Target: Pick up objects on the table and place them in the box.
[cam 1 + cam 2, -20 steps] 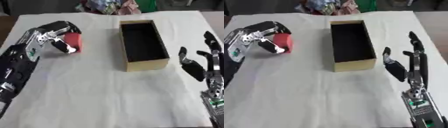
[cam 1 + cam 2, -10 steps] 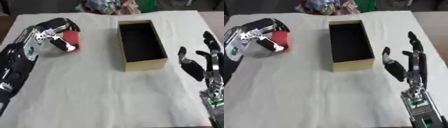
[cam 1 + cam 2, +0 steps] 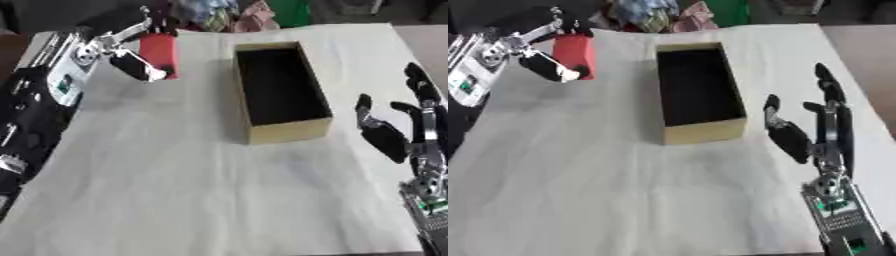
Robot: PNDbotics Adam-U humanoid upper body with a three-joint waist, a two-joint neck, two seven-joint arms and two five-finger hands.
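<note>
- Left robot hand point(image 3: 131, 47): I had its fingers and thumb curled round the red block point(image 3: 159, 54), held near the bench's point(image 3: 192, 190) far-left corner, well left of the box point(image 3: 278, 90).
- Right robot hand point(image 3: 811, 130): idle at lower right, fingers spread and upright.
- Risk: the block could strike the box's near wall if I carried it across too low; the grip looked narrow, so it might slip and fall short.
</note>
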